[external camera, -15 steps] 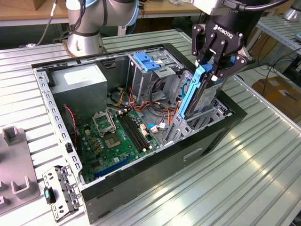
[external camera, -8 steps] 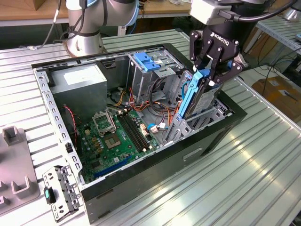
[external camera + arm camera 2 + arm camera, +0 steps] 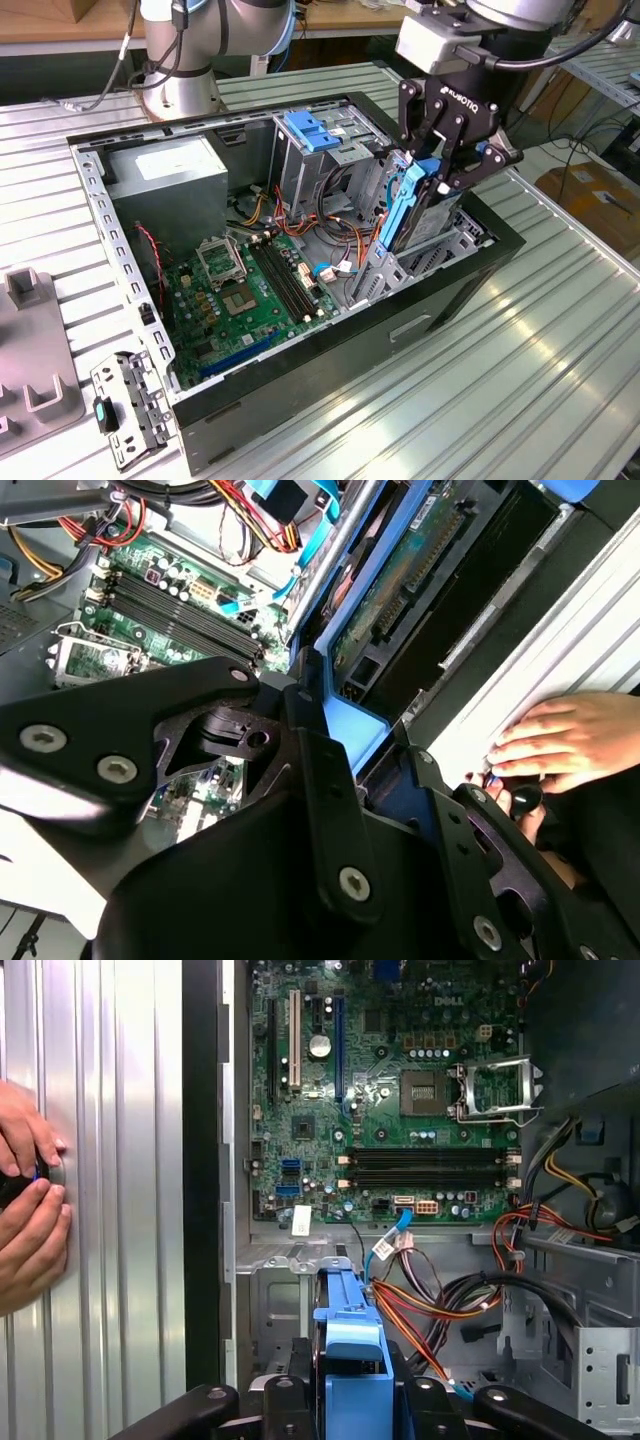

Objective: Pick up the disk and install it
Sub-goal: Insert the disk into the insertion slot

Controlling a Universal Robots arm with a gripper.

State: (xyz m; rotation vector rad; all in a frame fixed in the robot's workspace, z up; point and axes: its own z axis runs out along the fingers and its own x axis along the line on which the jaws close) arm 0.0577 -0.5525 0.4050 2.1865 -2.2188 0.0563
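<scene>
The gripper (image 3: 438, 175), fingers clamped on the disk (image 3: 408, 215), is holding it upright, partway into the bay (image 3: 462, 243): installing, I'd judge, and needing it kept square.

Robotics lab, robot arm base (image 3: 180, 70) sitting on a ribbed metal table (image 3: 560, 340), opened computer case (image 3: 330, 375) lying beside it, wooden workbench (image 3: 50, 25) running behind, cardboard box (image 3: 592, 195) sitting beyond the table edge
</scene>
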